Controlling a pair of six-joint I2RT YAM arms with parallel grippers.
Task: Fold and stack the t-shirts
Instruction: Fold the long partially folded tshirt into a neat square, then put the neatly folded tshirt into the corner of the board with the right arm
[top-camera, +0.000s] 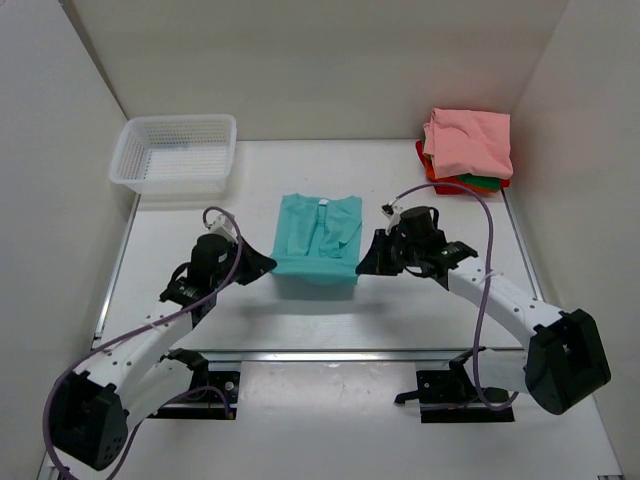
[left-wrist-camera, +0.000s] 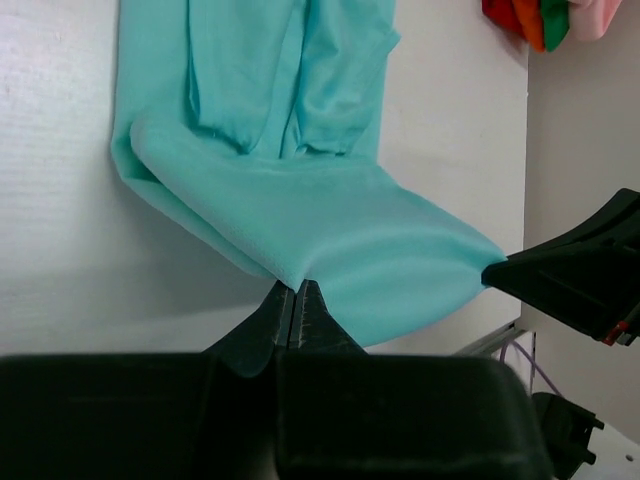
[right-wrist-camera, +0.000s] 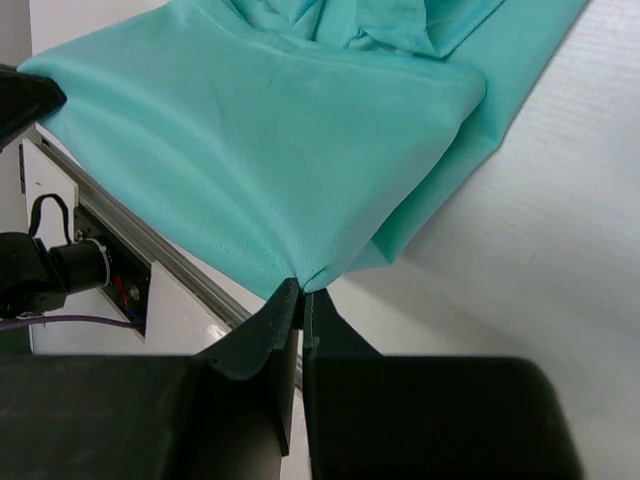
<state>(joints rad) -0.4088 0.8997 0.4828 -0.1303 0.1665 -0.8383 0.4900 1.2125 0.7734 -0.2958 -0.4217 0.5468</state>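
Note:
A teal t-shirt (top-camera: 318, 240) with a small white neck label lies in the table's middle, sleeves folded in. Its near hem is lifted off the table and stretched between both grippers. My left gripper (top-camera: 268, 264) is shut on the hem's left corner; the left wrist view shows the cloth (left-wrist-camera: 330, 240) pinched at the fingertips (left-wrist-camera: 293, 293). My right gripper (top-camera: 364, 266) is shut on the right corner, with the cloth (right-wrist-camera: 260, 130) pinched in the right wrist view (right-wrist-camera: 303, 293). A stack of folded shirts, salmon pink (top-camera: 468, 140) over green and red-orange, sits at the back right.
A white mesh basket (top-camera: 176, 152) stands at the back left. White walls close the table on the left, back and right. A metal rail (top-camera: 340, 352) runs across the near edge in front of the arm bases.

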